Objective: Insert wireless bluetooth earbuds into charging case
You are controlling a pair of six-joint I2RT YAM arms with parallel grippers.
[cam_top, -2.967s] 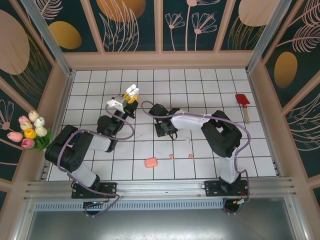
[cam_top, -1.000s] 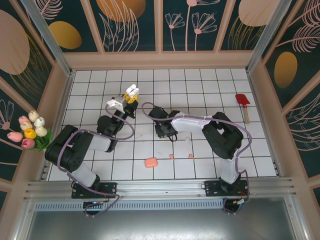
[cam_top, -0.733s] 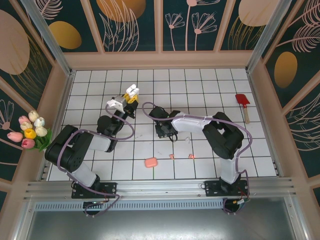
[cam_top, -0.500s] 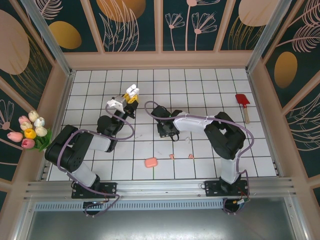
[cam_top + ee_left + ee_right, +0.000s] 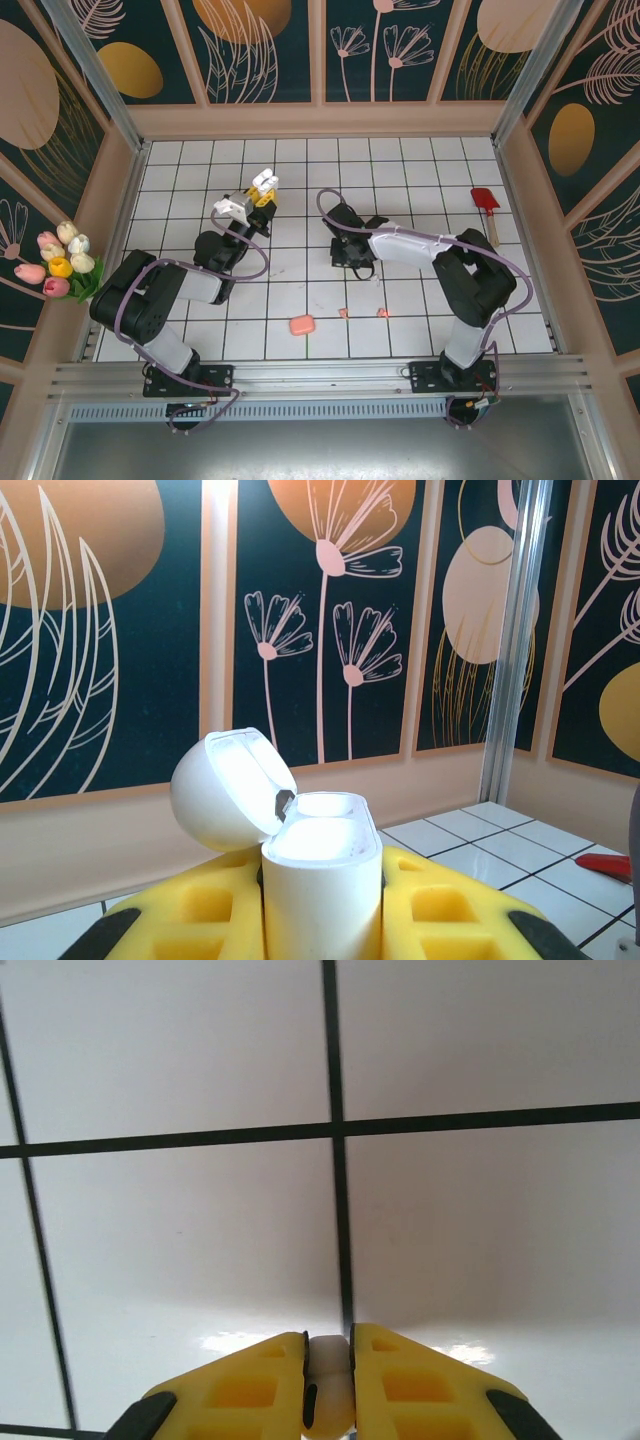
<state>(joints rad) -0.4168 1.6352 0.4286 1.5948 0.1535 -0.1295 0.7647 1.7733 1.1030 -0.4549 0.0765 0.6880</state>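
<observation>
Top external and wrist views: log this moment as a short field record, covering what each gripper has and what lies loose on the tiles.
left gripper: shut on white charging case, held upright, lid open
right gripper: shut on white earbud, close to the tiles; contact cannot be told
pink case: on the tiles near the front, apart from both grippers
pink earbuds: two, loose, right of the pink case
red spatula: far right, untouched
</observation>
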